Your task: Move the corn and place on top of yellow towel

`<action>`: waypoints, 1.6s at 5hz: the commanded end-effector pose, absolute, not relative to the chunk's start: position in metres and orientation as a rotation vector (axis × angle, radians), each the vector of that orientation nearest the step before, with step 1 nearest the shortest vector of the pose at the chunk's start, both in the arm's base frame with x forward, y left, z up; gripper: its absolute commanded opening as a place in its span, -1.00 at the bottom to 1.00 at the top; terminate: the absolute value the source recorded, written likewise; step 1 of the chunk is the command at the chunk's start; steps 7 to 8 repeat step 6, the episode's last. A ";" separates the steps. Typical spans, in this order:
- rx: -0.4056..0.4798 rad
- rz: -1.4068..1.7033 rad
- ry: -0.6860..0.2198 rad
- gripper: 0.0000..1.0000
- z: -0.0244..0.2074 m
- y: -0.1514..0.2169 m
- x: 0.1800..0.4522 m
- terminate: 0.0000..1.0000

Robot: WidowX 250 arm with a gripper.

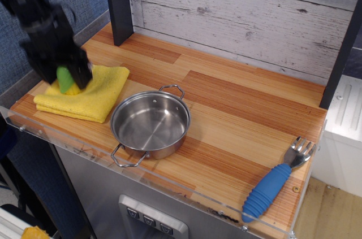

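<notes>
The corn (65, 79), a green husk over a yellow base, sits on the left part of the yellow towel (99, 95), at the table's front left. My black gripper (63, 70) is blurred by motion. It stands just over the corn with its fingers (83, 75) apart on either side, and the corn shows between them. The arm rises to the upper left and hides the towel's far left corner.
A steel pot (150, 122) with two handles stands right of the towel, near the front edge. A blue-handled fork (277, 182) lies at the front right corner. A dark post (117, 4) stands behind the towel, against a plank wall.
</notes>
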State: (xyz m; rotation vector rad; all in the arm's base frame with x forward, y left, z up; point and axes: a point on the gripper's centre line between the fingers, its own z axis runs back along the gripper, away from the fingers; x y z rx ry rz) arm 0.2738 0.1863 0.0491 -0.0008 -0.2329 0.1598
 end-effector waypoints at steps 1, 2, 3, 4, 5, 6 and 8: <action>0.058 0.226 -0.388 1.00 0.126 0.186 0.267 -1.00; 0.046 0.229 -0.441 1.00 0.148 0.179 0.265 -1.00; 0.033 0.231 -0.466 1.00 0.166 0.170 0.262 -1.00; 0.015 0.209 -0.500 1.00 0.175 0.163 0.257 -1.00; 0.015 0.209 -0.500 1.00 0.175 0.163 0.257 -1.00; 0.015 0.209 -0.500 1.00 0.175 0.163 0.257 1.00; 0.015 0.209 -0.500 1.00 0.175 0.163 0.257 1.00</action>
